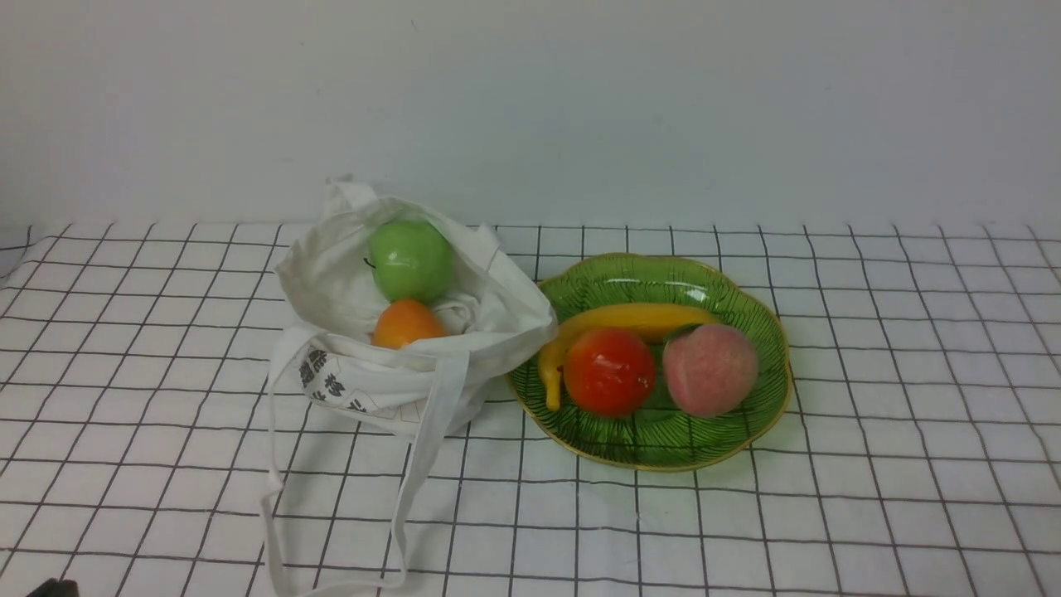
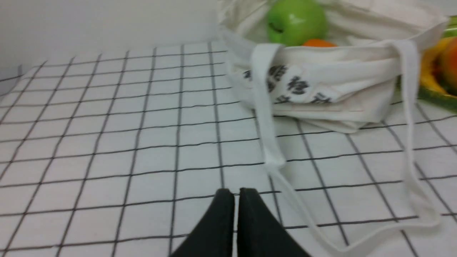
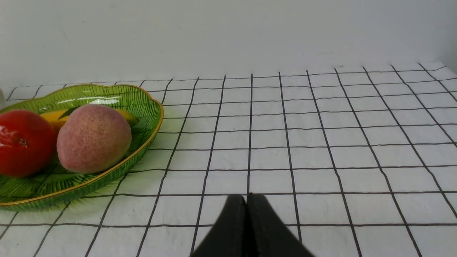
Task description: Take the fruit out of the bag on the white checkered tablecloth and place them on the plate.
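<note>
Front view: white checkered tablecloth covers the surface, plain wall behind. Bag, frame centre-left, contains green apple and small orange fruit. Plate, just right of it, carries red-orange fruit, banana, peach. Left gripper and right gripper: jaws closed, empty.

Plain white wall behind

Yellow banana curved behind fuzzy pink peach; touching.
</note>
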You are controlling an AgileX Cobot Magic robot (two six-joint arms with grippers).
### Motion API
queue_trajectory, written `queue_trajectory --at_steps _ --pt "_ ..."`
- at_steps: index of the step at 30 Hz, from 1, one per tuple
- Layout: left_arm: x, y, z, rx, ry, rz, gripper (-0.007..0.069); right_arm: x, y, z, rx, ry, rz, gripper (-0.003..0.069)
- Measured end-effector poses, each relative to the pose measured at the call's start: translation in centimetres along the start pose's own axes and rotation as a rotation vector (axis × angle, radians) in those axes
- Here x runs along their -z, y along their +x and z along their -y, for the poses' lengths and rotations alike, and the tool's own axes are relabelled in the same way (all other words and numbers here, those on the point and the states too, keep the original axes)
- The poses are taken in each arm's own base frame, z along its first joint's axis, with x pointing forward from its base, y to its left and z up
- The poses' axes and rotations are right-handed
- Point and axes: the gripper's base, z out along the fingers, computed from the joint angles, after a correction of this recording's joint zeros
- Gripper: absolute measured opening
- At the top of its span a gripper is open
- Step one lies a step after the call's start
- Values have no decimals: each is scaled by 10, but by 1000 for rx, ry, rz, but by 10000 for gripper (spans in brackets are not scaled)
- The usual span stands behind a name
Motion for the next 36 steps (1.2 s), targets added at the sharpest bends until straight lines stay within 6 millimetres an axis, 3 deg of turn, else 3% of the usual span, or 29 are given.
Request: queue_trajectory --at_steps 36 --pt "0 4 -1 19 -15 -41 -4 0 0 0 -2 0 0 -14"
